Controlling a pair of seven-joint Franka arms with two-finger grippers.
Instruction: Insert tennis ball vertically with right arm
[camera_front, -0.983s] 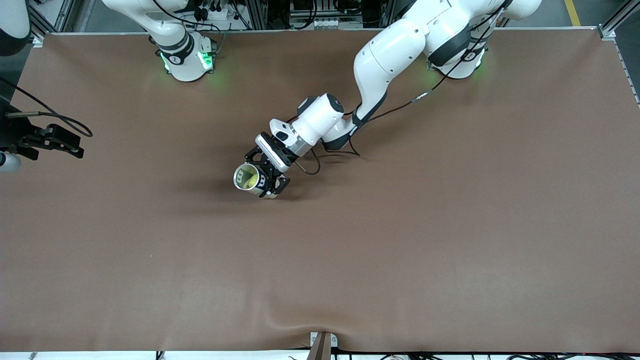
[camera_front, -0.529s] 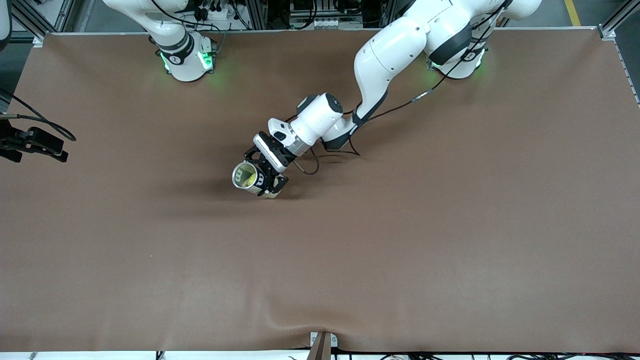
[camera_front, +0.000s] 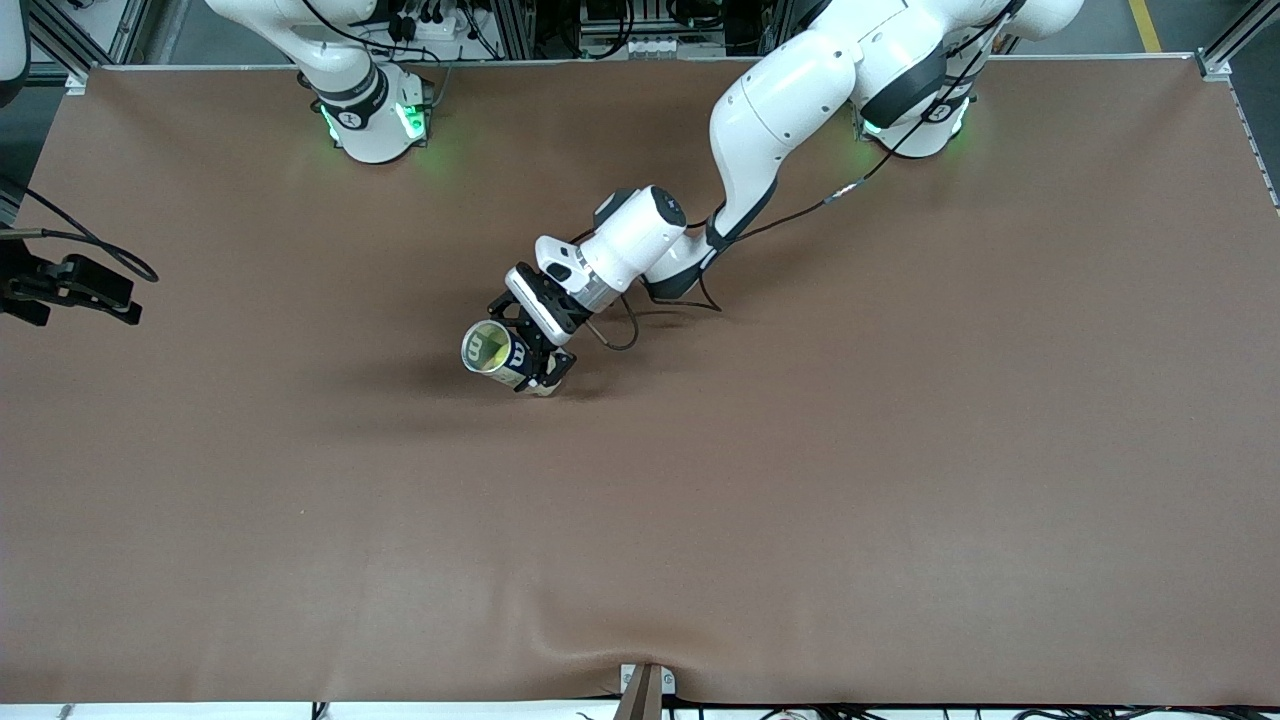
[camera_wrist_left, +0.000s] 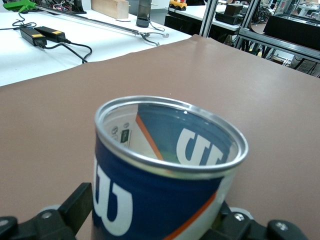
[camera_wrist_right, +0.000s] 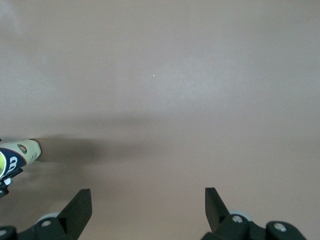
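Note:
A blue and white tennis ball can (camera_front: 492, 352) with a metal rim is held tilted over the middle of the brown table (camera_front: 800, 480). My left gripper (camera_front: 535, 356) is wide open around the can (camera_wrist_left: 160, 175), one black finger on each side of its wall. Yellow-green shows inside the can's open mouth, which looks like the tennis ball (camera_front: 486, 348). My right gripper (camera_front: 100, 290) hangs at the right arm's end of the table, away from the can. In the right wrist view the right gripper (camera_wrist_right: 147, 192) stands open and empty over bare table, with the can (camera_wrist_right: 15, 159) at the edge.
A black cable (camera_front: 620, 335) loops from the left wrist down to the table beside the can. A metal clamp (camera_front: 645, 688) sits at the table's near edge. In the left wrist view a white bench (camera_wrist_left: 40, 45) with cables lies past the table's edge.
The right gripper has drawn away from the can toward the table's edge at the right arm's end. The can in the left gripper has stayed where it was.

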